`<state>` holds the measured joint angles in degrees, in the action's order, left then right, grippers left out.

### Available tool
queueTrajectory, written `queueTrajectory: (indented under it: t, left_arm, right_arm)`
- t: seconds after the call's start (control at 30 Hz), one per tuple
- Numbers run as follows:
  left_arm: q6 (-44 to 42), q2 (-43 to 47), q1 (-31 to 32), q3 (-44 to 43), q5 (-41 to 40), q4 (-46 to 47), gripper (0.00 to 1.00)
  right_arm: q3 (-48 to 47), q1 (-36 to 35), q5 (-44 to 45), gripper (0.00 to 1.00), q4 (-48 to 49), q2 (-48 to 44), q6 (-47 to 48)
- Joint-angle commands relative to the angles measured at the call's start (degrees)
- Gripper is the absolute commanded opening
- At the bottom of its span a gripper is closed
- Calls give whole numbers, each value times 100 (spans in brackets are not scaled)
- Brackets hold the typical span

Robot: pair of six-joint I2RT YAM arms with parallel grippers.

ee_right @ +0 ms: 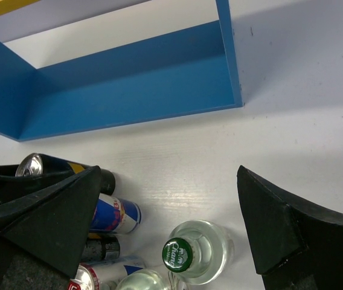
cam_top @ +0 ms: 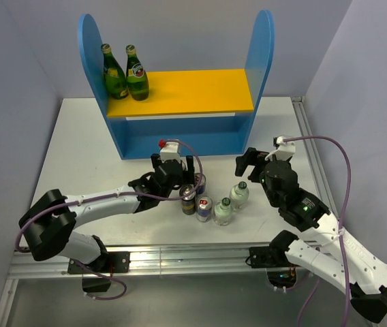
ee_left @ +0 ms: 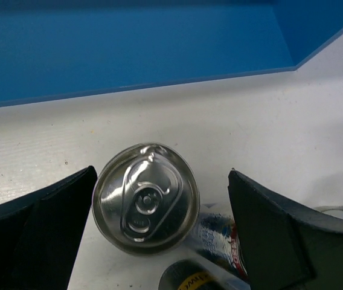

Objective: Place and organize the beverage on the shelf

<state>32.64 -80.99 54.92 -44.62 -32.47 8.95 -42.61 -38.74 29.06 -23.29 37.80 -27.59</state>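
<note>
The shelf (cam_top: 180,92) stands at the back, and its blue lower level shows in both wrist views (ee_left: 129,54) (ee_right: 129,78). The drinks cluster in front of it: a dark can (cam_top: 189,199), two blue-and-silver cans (cam_top: 204,208) (cam_top: 199,182) and two clear bottles with dark green caps (cam_top: 239,194) (cam_top: 223,211). My left gripper (cam_top: 188,177) (ee_left: 162,171) is open, its jaws on either side of an upright silver-topped can (ee_left: 145,198). My right gripper (cam_top: 246,162) (ee_right: 169,169) is open and empty, above and just behind a clear bottle (ee_right: 195,251).
Two tall green glass bottles (cam_top: 115,73) (cam_top: 137,73) stand at the left end of the yellow upper board. Purple cables loop over both arms. The table's raised rail (cam_top: 309,136) runs along the right side.
</note>
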Motion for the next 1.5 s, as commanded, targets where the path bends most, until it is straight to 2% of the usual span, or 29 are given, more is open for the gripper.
queueTrajectory:
  t: [0.0, 0.1, 0.2, 0.27, 0.3, 0.33, 0.43, 0.6, 0.87, 1.13, 1.47]
  left_arm:
    - [31, -127, -25, -240, -198, 239, 97]
    - [58, -189, -42, -249, -321, 247, 93]
    - [84, -198, -51, -249, -409, 248, 81]
    - [84, -198, -60, -284, -479, 178, 64]
    - [84, -198, -60, -310, -506, 151, 52]
    - [93, -189, -60, -336, -576, 116, 31]
    - [84, -119, -69, -442, -786, -112, 0]
    - [-161, 214, -191, -600, -963, -393, 0]
    - [-522, 602, -1254, -521, -709, -43, 0]
    - [-812, 225, -2343, -740, -471, 511, 0]
    - [-1111, -505, -2872, -1198, -576, 950, 0]
  right_arm:
    - [69, -28, 47, 100, 193, -10, -44]
    - [77, -37, 30, 100, 219, -10, -44]
    - [78, -37, 38, 100, 219, -1, -53]
    - [86, -28, 38, 100, 219, 8, -53]
    - [78, -28, 47, 100, 219, 17, -53]
    - [95, -28, 47, 100, 219, 17, -62]
    - [104, -28, 56, 100, 228, 34, -71]
    - [104, -28, 47, 100, 246, 69, -79]
    - [139, -28, 12, 100, 272, 52, -79]
    - [121, -28, -32, 100, 272, 78, -79]
    - [174, -28, -49, 100, 325, 105, -71]
